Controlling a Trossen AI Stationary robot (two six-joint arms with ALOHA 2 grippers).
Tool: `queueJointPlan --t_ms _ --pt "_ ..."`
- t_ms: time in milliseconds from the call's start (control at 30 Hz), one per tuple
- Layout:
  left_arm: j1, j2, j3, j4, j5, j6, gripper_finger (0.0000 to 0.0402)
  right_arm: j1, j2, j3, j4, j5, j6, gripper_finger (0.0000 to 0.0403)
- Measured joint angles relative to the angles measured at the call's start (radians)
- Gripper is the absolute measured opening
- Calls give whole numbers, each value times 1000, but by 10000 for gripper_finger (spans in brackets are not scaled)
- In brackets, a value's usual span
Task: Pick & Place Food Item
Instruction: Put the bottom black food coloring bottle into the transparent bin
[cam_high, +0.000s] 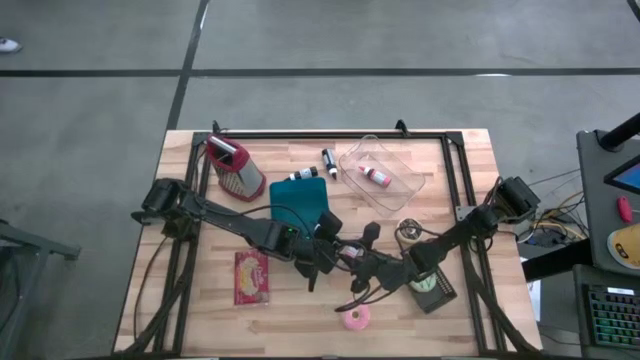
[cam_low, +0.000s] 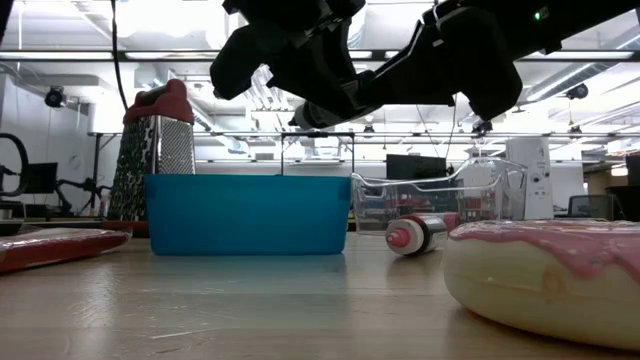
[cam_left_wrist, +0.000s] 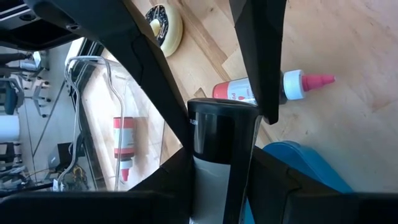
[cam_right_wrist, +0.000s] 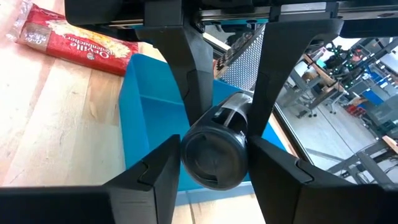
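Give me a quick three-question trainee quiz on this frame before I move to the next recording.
1. True or false: the pink-frosted donut lies inside the clear container.
2. What is the left gripper shut on, above the middle of the table?
A. a spoon
B. the black-capped bottle
C. an apple
3. Fill in: in the high view, ____ small bottle lies inside the clear container.

Key:
1. False. The donut sits on the bare wood near the table's front edge, well apart from the container.
2. B
3. one
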Motion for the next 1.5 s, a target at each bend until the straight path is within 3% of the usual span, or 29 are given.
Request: queueJointPlan --t_ms 233,1267,1500 --pt "2 0 0 2 0 8 117 0 0 0 3 -1 -3 134" --pt "4 0 0 9 -12 30 117 0 1 0 8 21 -18 130" --pt "4 0 1 20 -15 17 170 -1 1 0 13 25 -18 129"
